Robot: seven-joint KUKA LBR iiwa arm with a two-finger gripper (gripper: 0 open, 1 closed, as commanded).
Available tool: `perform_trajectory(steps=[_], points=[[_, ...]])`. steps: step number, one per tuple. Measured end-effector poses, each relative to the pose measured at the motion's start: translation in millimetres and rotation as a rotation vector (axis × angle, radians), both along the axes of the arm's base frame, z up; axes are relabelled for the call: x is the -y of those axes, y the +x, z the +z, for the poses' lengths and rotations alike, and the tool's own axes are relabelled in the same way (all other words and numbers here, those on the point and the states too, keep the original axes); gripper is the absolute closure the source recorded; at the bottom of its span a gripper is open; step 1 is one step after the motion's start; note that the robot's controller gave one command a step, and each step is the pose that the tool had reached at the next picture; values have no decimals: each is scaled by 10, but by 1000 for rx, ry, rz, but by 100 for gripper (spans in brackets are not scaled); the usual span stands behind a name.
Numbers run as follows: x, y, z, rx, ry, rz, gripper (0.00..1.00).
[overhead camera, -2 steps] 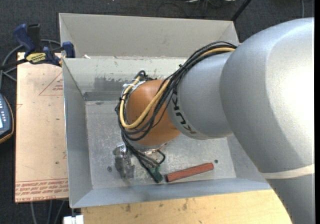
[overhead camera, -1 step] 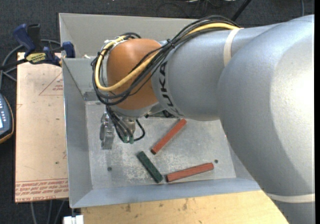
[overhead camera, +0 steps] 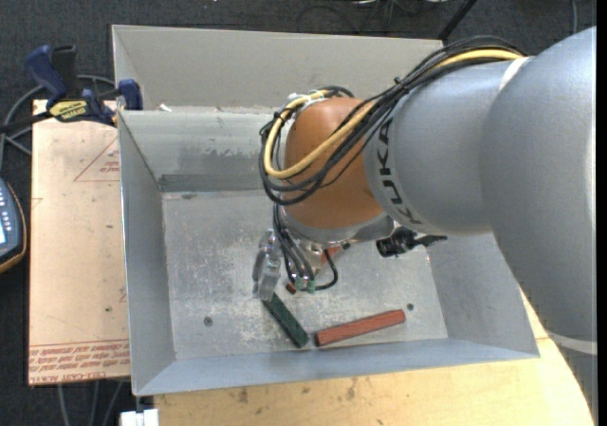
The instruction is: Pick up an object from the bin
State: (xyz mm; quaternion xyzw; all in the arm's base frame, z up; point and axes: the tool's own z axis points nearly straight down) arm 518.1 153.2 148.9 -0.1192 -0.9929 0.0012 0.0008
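KUKA-lettered arm [overhead camera: 474,149] hangs its gripper [overhead camera: 269,282] over the upper-left end of a dark green bar [overhead camera: 285,319], which lies diagonally, upper left to lower right, near the front wall of the bin [overhead camera: 142,253], touching a reddish-brown stick [overhead camera: 360,327]. The claw's state cannot be told.
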Motion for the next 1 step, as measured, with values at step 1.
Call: perform_trajectory(steps=[1], points=[[354, 185, -247, 1, 1, -207, 100]])
